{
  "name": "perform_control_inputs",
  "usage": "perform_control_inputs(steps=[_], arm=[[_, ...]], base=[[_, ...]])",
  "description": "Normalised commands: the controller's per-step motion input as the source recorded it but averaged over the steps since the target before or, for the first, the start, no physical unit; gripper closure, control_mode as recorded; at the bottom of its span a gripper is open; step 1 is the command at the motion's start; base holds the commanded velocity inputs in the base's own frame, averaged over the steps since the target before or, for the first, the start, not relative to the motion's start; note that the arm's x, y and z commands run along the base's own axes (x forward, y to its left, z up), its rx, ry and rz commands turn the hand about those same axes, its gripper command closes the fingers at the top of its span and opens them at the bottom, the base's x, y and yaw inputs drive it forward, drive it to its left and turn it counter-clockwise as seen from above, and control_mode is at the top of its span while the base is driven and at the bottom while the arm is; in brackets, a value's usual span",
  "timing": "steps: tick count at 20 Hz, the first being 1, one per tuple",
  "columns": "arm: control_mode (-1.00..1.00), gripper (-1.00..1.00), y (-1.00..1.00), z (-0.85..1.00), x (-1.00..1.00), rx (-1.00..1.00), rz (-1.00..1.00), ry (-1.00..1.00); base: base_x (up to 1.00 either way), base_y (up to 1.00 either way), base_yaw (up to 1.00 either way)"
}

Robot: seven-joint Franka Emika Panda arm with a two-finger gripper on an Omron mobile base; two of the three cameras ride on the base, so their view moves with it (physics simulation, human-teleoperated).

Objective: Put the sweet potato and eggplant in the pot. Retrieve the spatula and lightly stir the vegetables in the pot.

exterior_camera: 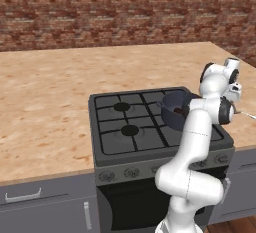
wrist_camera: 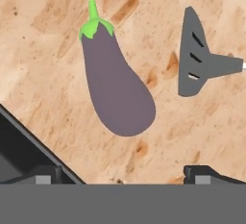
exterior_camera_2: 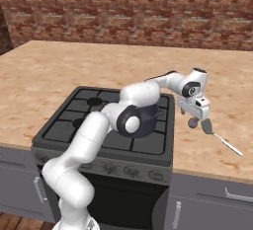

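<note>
My gripper (exterior_camera_2: 195, 115) hangs open just above the counter right of the stove, with nothing between its fingers. Below it lies the eggplant (wrist_camera: 117, 88), purple with a green stem, flat on the wood and seen as a small dark lump (exterior_camera_2: 193, 123) under the hand. The spatula (wrist_camera: 194, 64) lies beside it, its grey slotted head toward the eggplant and its thin handle (exterior_camera_2: 228, 145) running away to the right. The dark pot (exterior_camera: 172, 109) stands on the stove's right burners, partly behind my arm. A small brownish patch inside it may be the sweet potato; it is too small to tell.
The black stove (exterior_camera: 125, 127) is set into a wide wooden counter (exterior_camera: 45, 92) with a brick wall behind. The stove's edge (wrist_camera: 19, 141) lies close to the eggplant. Grey cabinet fronts (exterior_camera_2: 212, 199) run below the counter.
</note>
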Motion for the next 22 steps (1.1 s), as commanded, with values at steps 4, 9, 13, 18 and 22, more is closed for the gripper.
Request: perform_control_inputs(steps=[4,9,13,18,22], arm=[[-1.00,-1.00,0.00,-0.24,0.06,0.00,0.00,0.00],[-1.00,-1.00,-0.06,-0.09,0.10,0.02,0.00,0.00],[-1.00,-1.00,-0.18,-0.08,0.15,0.03,0.00,0.00],[-1.00,-1.00,-0.17,-0.12,0.18,0.02,0.00,0.00],[-1.00,-1.00,-0.11,-0.10,0.18,0.01,0.00,0.00]], base=[[0.00,0.00,0.00],[0.00,0.00,0.00],[0.00,0.00,0.00],[0.00,0.00,0.00],[0.00,0.00,0.00]])
